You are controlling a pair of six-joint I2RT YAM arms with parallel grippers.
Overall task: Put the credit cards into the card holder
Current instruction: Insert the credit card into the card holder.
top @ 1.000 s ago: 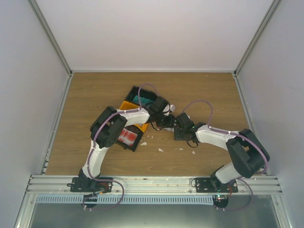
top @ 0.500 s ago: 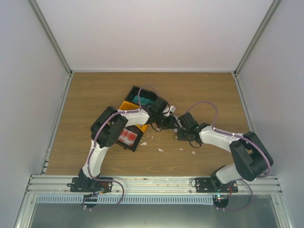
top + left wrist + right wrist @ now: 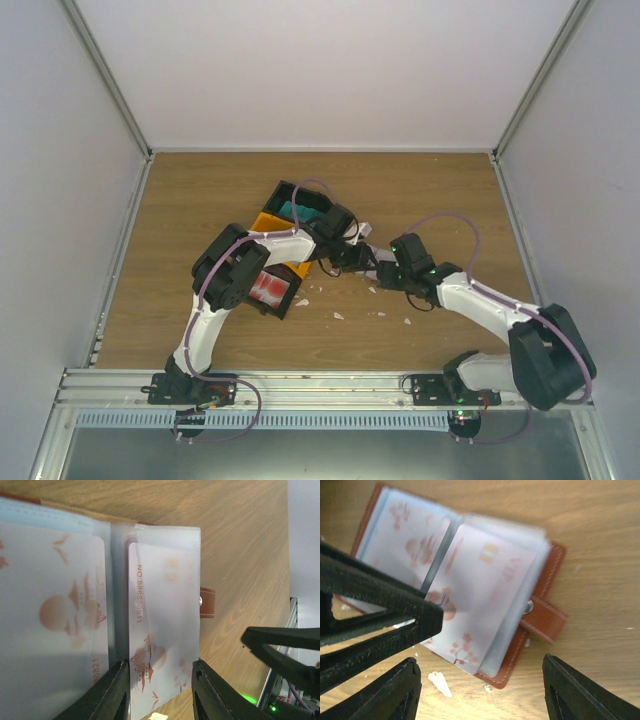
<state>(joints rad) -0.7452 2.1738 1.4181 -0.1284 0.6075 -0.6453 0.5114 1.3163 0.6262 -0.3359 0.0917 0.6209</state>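
Card holder (image 3: 546, 616) lies open on the wooden table (image 3: 200, 200), mid-frame in the top view, where we see both arms meet. The left arm (image 3: 205, 320) bends in from the lower left, the right arm (image 3: 490, 305) from the lower right. Left of centre sit the upper black bin (image 3: 279, 194) with teal cards (image 3: 297, 210), the yellow bin (image 3: 268, 221), and the lower black bin (image 3: 296, 292) with red-and-white cards (image 3: 268, 287). In the wrist views we see the holder's pale sleeves facing up and its strap pointing right. The right gripper (image 3: 480, 661) hangs above it, fingers spread wide and empty. The left gripper (image 3: 160, 664) is parted over a credit card (image 3: 162, 630), the card lying mostly inside the right-hand sleeve. White scraps (image 3: 338, 316) dot the wood nearby.
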